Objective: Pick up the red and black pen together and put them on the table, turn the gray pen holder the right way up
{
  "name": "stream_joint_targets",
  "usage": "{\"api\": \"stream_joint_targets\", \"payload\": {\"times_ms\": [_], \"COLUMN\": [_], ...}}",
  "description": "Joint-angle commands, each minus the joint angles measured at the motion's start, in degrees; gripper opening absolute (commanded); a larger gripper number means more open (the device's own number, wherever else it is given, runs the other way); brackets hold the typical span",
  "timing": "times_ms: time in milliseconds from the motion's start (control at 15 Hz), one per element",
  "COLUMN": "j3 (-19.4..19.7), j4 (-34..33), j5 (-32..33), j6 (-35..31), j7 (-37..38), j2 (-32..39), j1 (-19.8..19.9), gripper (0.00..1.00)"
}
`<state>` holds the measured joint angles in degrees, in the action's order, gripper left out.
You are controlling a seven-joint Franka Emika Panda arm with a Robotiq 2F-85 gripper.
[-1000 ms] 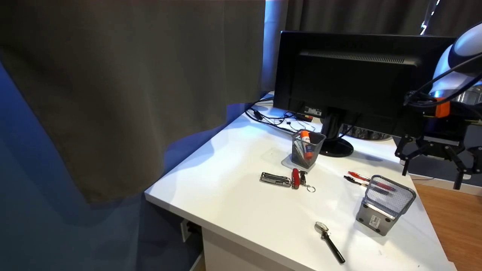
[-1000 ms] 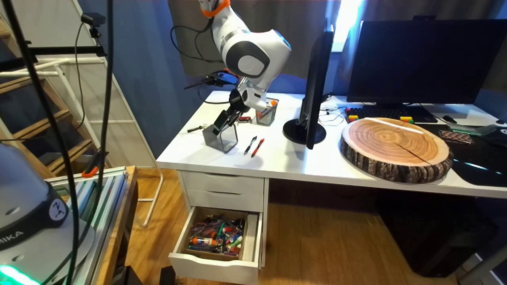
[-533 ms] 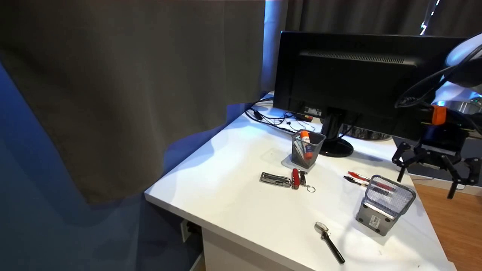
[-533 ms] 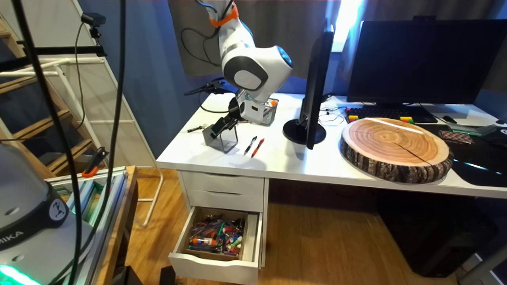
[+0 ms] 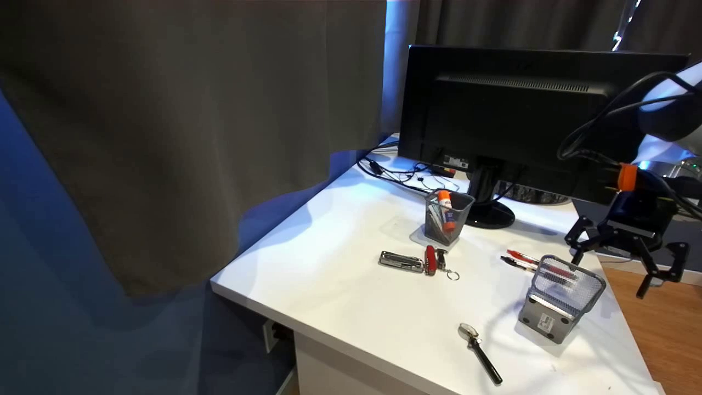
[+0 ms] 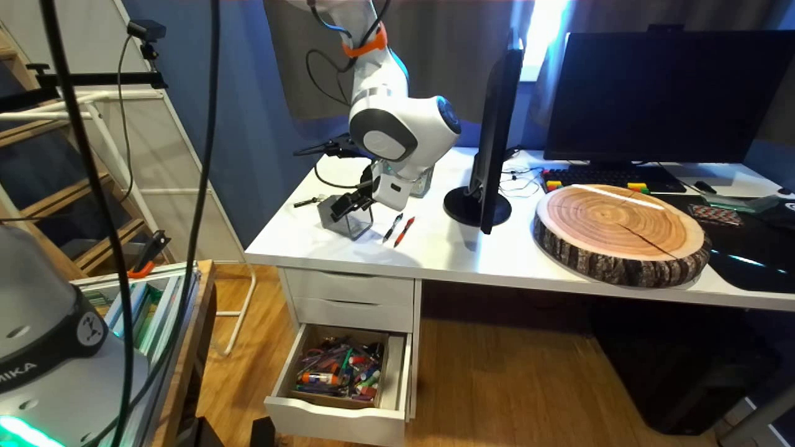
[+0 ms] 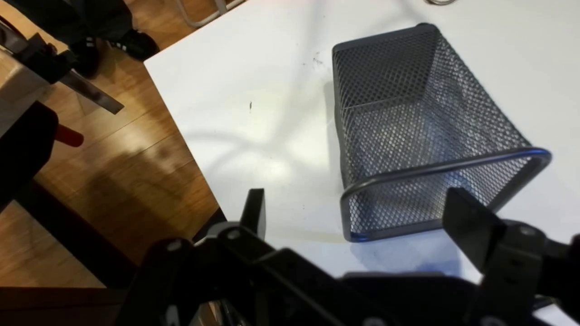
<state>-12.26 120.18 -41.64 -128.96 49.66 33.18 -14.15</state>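
Observation:
The gray mesh pen holder [image 5: 550,321] lies on its side on the white table, its base facing the camera in an exterior view. It also shows in an exterior view [image 6: 356,232], partly behind my gripper. In the wrist view the holder [image 7: 385,122] lies with its open rim toward my fingers. The red pen [image 5: 520,255] and black pen [image 5: 513,263] lie side by side near its opening, also the red pen [image 6: 404,232] and black pen [image 6: 392,228]. My gripper [image 5: 608,278] is open and empty above the table's edge side; its fingers [image 7: 355,192] hang near the rim.
An upright mesh holder [image 5: 439,225] with a glue stick stands by the monitor [image 5: 526,120]. A multitool [image 5: 401,261], a red pocket knife [image 5: 430,260] and a black-handled tool [image 5: 482,356] lie on the table [image 5: 351,318]. An open drawer [image 6: 338,422] is below.
My open gripper has come down and moved closer to the lying holder, leftward in an exterior view. The holder and both pens have not moved.

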Motion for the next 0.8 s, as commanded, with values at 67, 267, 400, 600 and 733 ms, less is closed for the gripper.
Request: {"api": "stream_joint_targets", "payload": {"times_ms": [67,267,400,600,733], "j3": [-0.22,-0.5,-0.49,-0.17,0.05], "j4": [-0.26,-0.41,-0.47,-0.61,-0.39], "j5": [-4.34,-6.93,-9.07,-11.48,-12.73], "j6": [0.63,1.58,2.28,3.9,4.9], "j7": [-2.99,-5.5,-7.95,-11.07,-12.88], "j2": [2.09,3.26,3.93,4.59,4.6], "j1": [0.49,1.14,1.45,1.6,1.75], "gripper": [1.0,0.92,0.71,0.5,0.35]}}
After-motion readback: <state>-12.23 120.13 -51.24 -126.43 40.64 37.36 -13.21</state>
